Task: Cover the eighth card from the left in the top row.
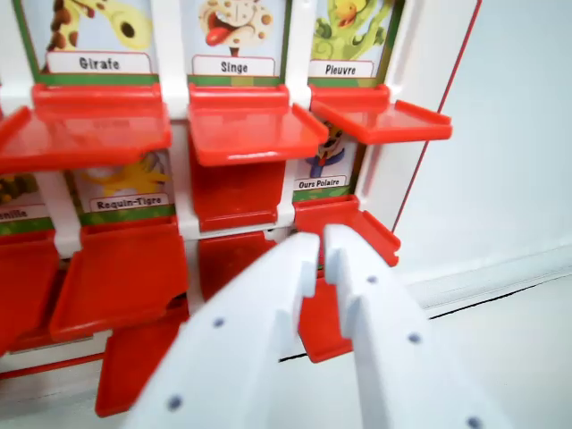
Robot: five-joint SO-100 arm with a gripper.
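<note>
Wrist view: a white gripper [319, 259] rises from the bottom edge, its two fingers nearly together and gripping nothing. Just beyond its tips stands a game board [183, 179] of animal cards with red flaps. The Pieuvre card [350, 40] sits uncovered at the top right, its red flap [386, 121] lying open below it.

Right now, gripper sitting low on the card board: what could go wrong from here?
1. The gripper sits by the lower rows, its fingers nearly closed. Rising toward the Pieuvre card, it could catch the Ours Polaire card or its flap.
2. The Pieuvre flap lies open beside the Singe flap; a drift to the wrist view's left would likely flip the wrong one.
3. The white frame is narrow here, so a push could slip off the board.
</note>
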